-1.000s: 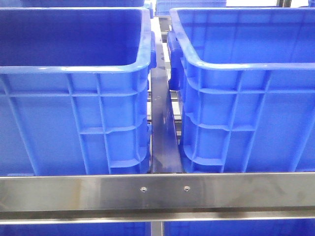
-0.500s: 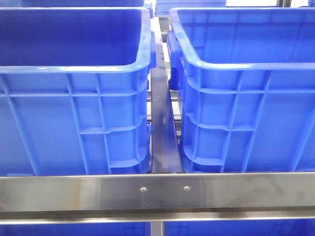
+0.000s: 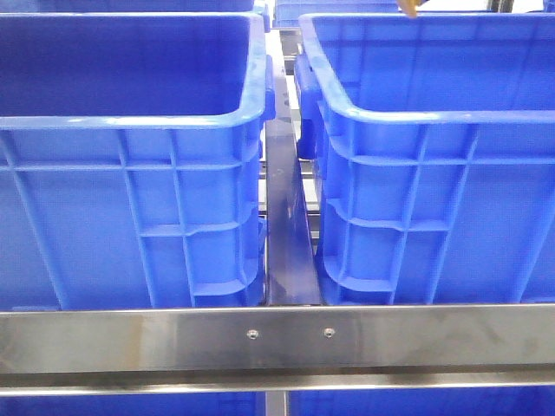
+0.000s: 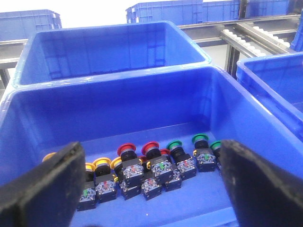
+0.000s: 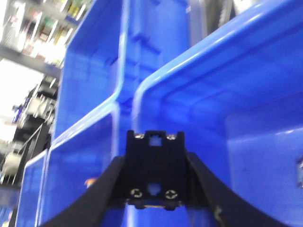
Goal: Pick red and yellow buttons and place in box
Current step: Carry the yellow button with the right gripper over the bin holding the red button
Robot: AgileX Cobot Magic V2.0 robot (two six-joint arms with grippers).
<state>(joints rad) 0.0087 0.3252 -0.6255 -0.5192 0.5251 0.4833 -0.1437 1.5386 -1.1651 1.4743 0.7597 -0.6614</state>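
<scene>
Red buttons (image 4: 128, 151), yellow buttons (image 4: 102, 165) and green buttons (image 4: 174, 146), each on a black block, lie in a row on the floor of a blue bin (image 4: 118, 101). My left gripper (image 4: 151, 189) hangs open above them, its black fingers (image 4: 42, 189) wide apart and holding nothing. In the right wrist view my right gripper (image 5: 155, 165) is shut on a button's black screwed block (image 5: 155, 161), with a yellow sliver under it, in front of blue box walls (image 5: 199, 71). A yellow tip (image 3: 409, 9) shows above the right box (image 3: 416, 113).
Two tall blue bins stand side by side, the left bin (image 3: 130, 121) next to the right one. A steel rail (image 3: 277, 338) crosses in front of them and a grey strip (image 3: 286, 225) runs between them. More blue bins (image 4: 156, 9) and a roller conveyor (image 4: 251, 35) lie behind.
A small yellow tip has come into the top edge of the front view above the right bin. The bins and rail have not moved.
</scene>
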